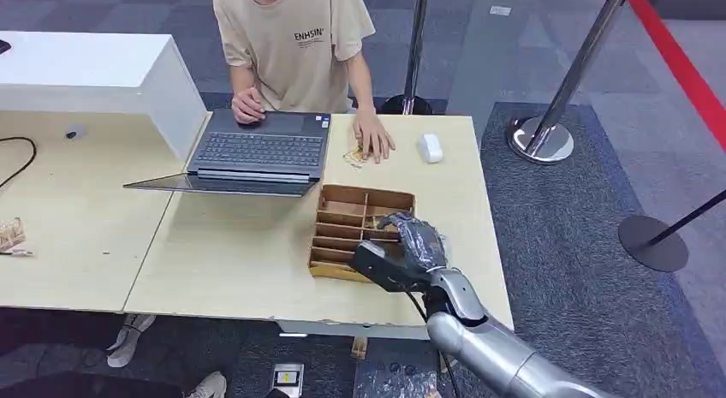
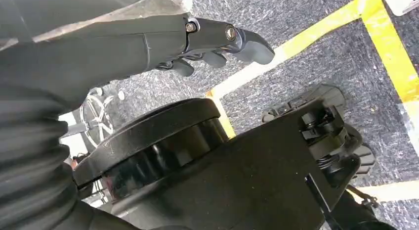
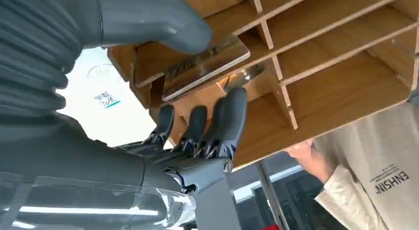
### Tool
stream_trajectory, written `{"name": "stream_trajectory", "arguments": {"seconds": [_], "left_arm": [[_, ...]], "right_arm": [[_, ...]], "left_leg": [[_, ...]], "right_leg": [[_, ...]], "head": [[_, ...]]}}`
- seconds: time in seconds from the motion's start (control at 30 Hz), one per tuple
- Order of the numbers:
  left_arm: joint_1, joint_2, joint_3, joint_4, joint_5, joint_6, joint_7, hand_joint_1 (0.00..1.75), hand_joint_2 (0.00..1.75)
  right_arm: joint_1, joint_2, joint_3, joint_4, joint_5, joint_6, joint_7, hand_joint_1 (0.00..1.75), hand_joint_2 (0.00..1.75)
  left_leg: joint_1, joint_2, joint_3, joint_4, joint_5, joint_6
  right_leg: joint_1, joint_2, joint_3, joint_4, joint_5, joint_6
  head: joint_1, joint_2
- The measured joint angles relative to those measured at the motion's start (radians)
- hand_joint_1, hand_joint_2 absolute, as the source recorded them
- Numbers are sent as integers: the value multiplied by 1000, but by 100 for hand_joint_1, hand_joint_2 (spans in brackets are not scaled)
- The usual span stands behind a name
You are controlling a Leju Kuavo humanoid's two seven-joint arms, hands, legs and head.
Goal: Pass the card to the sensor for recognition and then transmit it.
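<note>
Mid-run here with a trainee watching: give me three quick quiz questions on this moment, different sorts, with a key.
1. True or false: the right robot hand is over the wooden box.
2. What is the right robot hand reaching for in the right wrist view? A) mouse B) card C) laptop
3. Fill in: the person's hand rests on the table between the laptop and the white ____.

Key:
1. True.
2. B, the card, thumb and fingers still open around it.
3. Mouse.
</note>
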Motion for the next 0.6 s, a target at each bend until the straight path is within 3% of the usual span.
{"name": "stream_trajectory", "arguments": {"seconds": [0.03,0.07,0.2,0.3,0.6], "left_arm": [[0,0,0,0,0,0,2,0,175],[0,0,0,0,0,2,4,0,175],[0,0,0,0,2,3,6,0,175],[0,0,0,0,2,3,6,0,175],[0,0,0,0,2,3,6,0,175]], "right_arm": [[-1,1,0,6,0,-2,-1,113,175],[-2,3,0,10,0,-2,-1,138,175],[-4,7,1,20,-2,-2,-1,138,175],[-8,7,1,26,-1,-2,-1,175,175],[-15,10,1,39,-6,-2,-7,175,175]], "left_leg": [[0,0,0,0,0,0],[0,0,0,0,0,0],[0,0,0,0,0,0],[0,0,0,0,0,0],[0,0,0,0,0,0]], "right_leg": [[0,0,0,0,0,0],[0,0,0,0,0,0],[0,0,0,0,0,0],[0,0,0,0,0,0],[0,0,0,0,0,0]], "head": [[0,0],[0,0],[0,0],[0,0],[0,0]]}}
